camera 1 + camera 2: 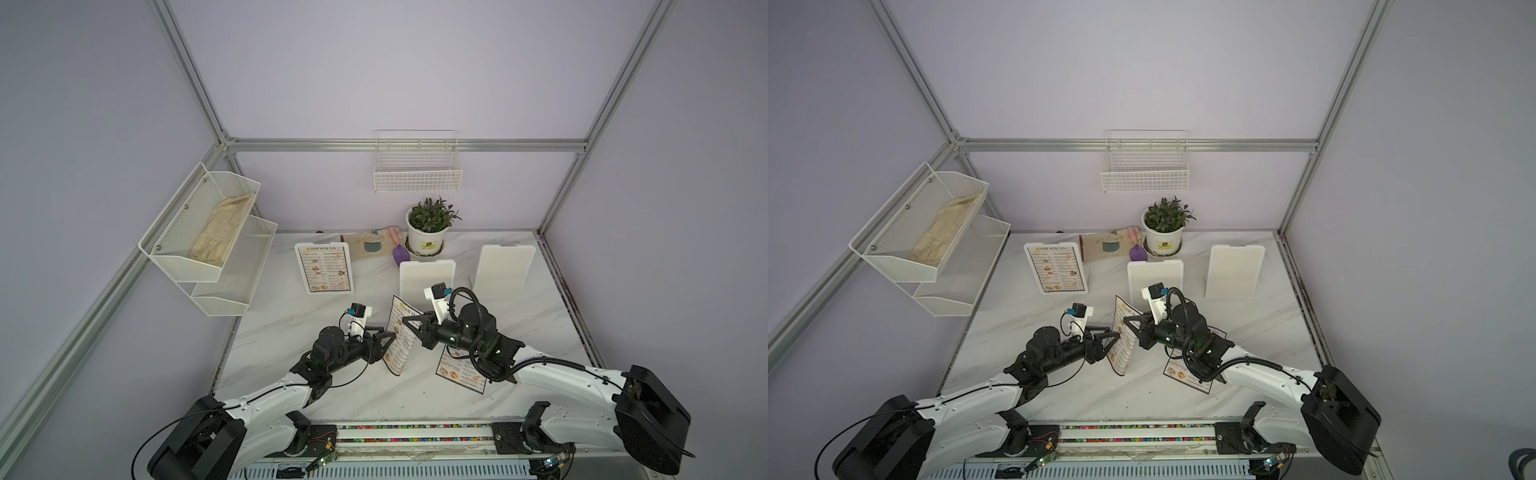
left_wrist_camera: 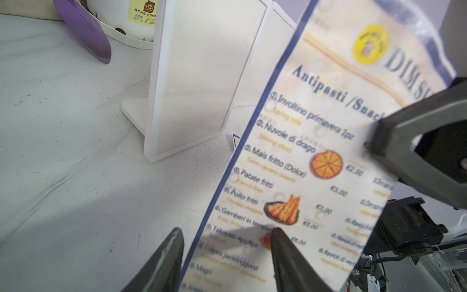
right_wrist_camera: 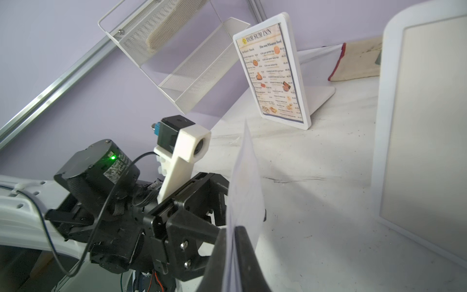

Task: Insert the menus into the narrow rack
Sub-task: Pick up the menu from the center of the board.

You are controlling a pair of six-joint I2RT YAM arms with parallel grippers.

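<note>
Nearest, one menu lies flat on the worktop, largely covered by the right arm, with its upper part hidden. The second menu is held upright mid-worktop; its print is readable in the left wrist view. Just behind it is an empty white stand, with another stand further right. The third menu sits in the left stand. A potted plant and purple scoop are at the back. The right gripper pinches the upright sheet's edge. The left gripper is spread astride its other edge; contact cannot be confirmed.
</note>
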